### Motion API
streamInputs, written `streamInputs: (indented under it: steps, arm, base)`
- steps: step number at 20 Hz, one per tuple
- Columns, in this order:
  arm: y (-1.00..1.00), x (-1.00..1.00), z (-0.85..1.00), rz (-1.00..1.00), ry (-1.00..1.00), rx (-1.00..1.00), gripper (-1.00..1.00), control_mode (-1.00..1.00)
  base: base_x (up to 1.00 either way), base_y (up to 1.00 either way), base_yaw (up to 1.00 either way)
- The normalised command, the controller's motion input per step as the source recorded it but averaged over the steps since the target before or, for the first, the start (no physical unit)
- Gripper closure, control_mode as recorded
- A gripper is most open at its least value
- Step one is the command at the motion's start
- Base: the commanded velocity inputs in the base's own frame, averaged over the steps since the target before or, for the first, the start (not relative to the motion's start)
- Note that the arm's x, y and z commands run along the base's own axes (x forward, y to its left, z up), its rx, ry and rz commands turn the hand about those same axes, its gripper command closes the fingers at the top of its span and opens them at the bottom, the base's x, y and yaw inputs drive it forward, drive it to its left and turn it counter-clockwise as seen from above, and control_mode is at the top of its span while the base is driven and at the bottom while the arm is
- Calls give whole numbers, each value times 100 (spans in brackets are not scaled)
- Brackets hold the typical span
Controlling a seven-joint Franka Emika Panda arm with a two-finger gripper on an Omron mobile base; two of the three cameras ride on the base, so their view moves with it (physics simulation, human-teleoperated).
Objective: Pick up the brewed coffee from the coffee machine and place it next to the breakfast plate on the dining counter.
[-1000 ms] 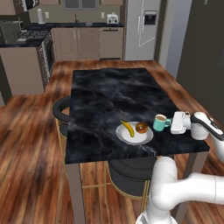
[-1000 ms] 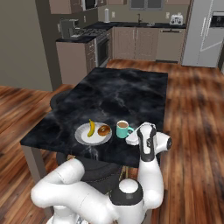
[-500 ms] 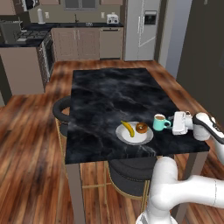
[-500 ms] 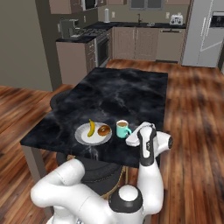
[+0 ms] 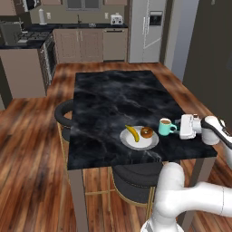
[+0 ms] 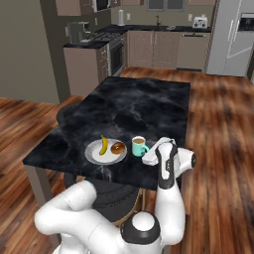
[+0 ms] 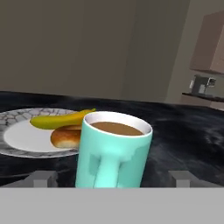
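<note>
Jaws: spread wide and holding nothing; the gripper (image 7: 112, 177) has its 2 fingertips (image 7: 41, 177) standing clear on either side of the mug, with a gap showing on both sides.
Mug: the brewed coffee (image 5: 166, 127) stands upright on the dining counter (image 5: 113, 99), just beside the breakfast plate (image 5: 138, 141), on the side nearer the arm; its handle faces the hand camera.
Plate: holds a banana (image 5: 132, 132) and a doughnut (image 5: 146, 132); neither touches the mug as far as the base views show.
Task state: judged from how things lie, the placement looks done; only a clean retreat seems left.
Risk 1: a fingertip catching the handle or the mug wall if the hand backs off at an angle, which could tip it or slop coffee on the marble.
Risk 2: pulling sideways instead of straight back, so 1 finger pushes the mug into the plate rim and shifts the food.
Risk 3: the mug sits near the counter's near end, by the corner on the arm's side; a nudge toward the robot might carry it to the edge.
Risk 4: the forearm sweeping low over the counter while turning away, since it hangs just beside the mug in the right base view.
Safest move: probably straight back along the fingers, then up.
</note>
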Motion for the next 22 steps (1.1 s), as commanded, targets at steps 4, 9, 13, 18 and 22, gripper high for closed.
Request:
streamInputs:
  steps: [4,9,13,18,22]
  arm:
    - [24,-44,57,3,0,-5,-100,-100]
    - [39,-92,64,2,-3,-13,-100,-100]
    - [47,-100,72,0,-20,-22,-100,-100]
    - [64,-100,77,0,-34,-29,-100,-100]
    - [51,-90,86,0,-41,-25,-100,-100]
  base:
    - [0,0,0]
    - [0,0,0]
    - [0,0,0]
    - [0,0,0]
    - [0,0,0]
